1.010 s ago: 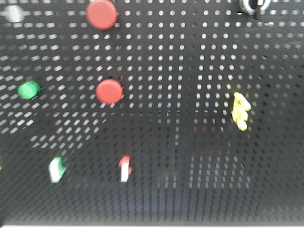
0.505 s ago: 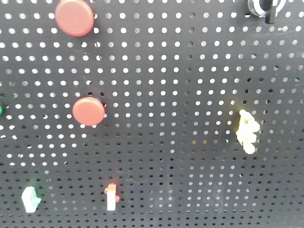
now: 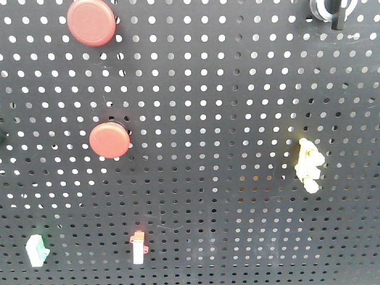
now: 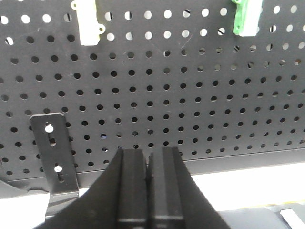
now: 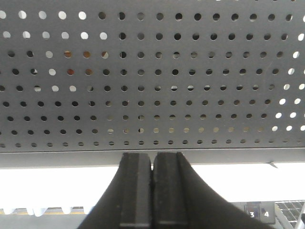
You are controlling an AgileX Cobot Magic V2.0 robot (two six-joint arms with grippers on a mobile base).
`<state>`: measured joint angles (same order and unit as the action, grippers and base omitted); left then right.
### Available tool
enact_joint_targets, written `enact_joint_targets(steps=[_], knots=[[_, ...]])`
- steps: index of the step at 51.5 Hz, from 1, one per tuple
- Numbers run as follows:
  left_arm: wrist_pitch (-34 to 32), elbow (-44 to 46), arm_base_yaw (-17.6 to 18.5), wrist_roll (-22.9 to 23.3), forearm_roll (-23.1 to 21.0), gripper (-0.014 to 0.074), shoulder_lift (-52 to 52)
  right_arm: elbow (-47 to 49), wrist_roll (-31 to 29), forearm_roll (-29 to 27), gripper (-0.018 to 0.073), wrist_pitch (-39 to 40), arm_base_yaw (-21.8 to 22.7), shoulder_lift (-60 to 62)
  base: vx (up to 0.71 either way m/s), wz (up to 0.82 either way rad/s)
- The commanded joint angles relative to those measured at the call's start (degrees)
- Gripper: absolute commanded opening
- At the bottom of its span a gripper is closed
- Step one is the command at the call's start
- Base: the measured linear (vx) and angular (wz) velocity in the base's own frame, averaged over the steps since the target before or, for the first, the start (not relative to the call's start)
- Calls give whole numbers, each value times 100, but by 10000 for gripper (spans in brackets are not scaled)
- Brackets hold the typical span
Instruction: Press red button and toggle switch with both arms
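On the black pegboard [image 3: 237,89] in the front view, the red button [image 3: 91,22] is the larger disc at the top left. The toggle switch [image 3: 332,10], a black knob with a silvery ring, is cut off by the top right edge. Neither gripper shows in the front view. In the left wrist view my left gripper [image 4: 148,156] is shut and empty, low in front of the board's bottom rows. My right gripper [image 5: 152,158] is shut on nothing, just below the board's lower edge [image 5: 152,156].
A smaller red disc [image 3: 110,140] sits below the red button. A pale yellow knobbly switch [image 3: 310,164] is at the right, with a white lever on a red base [image 3: 138,248] and a green-white piece [image 3: 35,249] at the bottom. A black bracket [image 4: 53,157] stands left of my left gripper.
The front view has drawn closer to the board and sharpened. The buttons have slid left and the lower switches down, and the green button has left the frame. Almost nothing moved in the last half second.
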<state>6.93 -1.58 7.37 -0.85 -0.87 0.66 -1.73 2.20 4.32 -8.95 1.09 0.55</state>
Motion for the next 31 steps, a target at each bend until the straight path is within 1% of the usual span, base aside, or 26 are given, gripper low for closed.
enact_joint_targets(steps=[1, 4, 8, 10, 12, 13, 17, 21, 26, 31], knots=[[-540, -174, 4, 35, -22, 2, 92, -66, -26, 79, -3, 743, -10, 100, 0, 0], [-597, -145, 4, 85, -110, 2, 92, -54, -26, 79, -3, 1013, -10, 100, 0, 0], [-886, -131, 10, 613, -620, 2, 92, -28, 16, 33, -3, 1810, -10, 100, 0, 0], [-1140, -124, 10, 937, -911, 2, 92, 18, 113, -33, -3, 2200, -16, 100, 0, 0], [-1330, -77, 10, 1188, -1113, 2, 92, 127, 241, -40, -3, 2459, -28, 100, 0, 0], [-1153, 694, 10, 1054, -856, 2, 29, 1181, 485, -28, -3, 2042, -28, -29, 0, 0], [-623, 1554, 10, 711, -483, 2, -278, 2127, 431, 21, -3, 1510, -28, -410, 0, 0], [16, 2497, 10, 335, -252, 2, -842, 2946, 280, 84, -3, 986, -28, -881, 0, -1], [805, 3778, 10, -265, -183, 2, -1735, 4040, 117, 84, -3, 372, -28, -1640, 0, 0], [1547, 4941, 10, -555, -183, 2, -2644, 4898, 118, 60, -3, -2, -28, -2310, 0, 0]])
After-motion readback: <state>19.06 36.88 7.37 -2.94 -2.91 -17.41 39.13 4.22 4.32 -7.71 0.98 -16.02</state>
